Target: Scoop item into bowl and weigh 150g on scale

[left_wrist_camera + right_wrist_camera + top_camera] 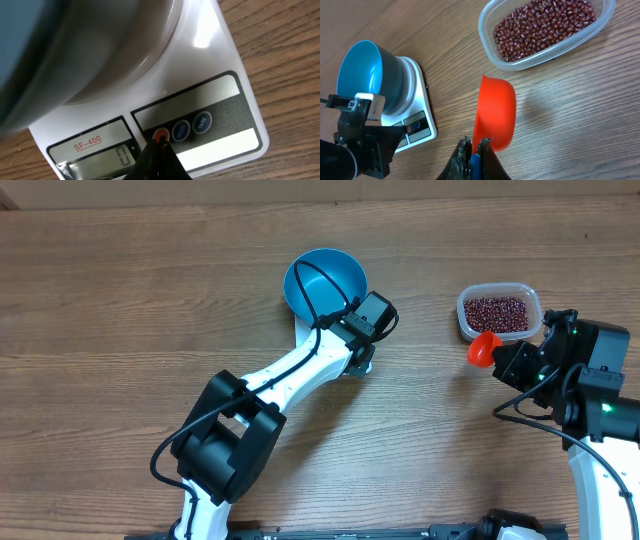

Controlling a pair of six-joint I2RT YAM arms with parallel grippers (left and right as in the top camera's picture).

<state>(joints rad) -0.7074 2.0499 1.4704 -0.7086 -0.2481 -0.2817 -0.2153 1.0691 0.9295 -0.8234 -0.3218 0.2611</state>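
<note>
"SF-400", "0", "TARE" on the scale (212, 60)

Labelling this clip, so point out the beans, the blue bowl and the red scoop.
beans (545, 25): right wrist view, middle of the heap.
blue bowl (335, 275): overhead view, bare inside wall.
red scoop (497, 112): right wrist view, outside of its cup.

Bright, even lighting from above, soft faint shadows on the wooden table (100, 330), white glare patches on the scale (220, 55), blue bowl (30, 50) badly blurred in left wrist view, beans (545, 27) and red scoop (495, 112) sharp.
</note>
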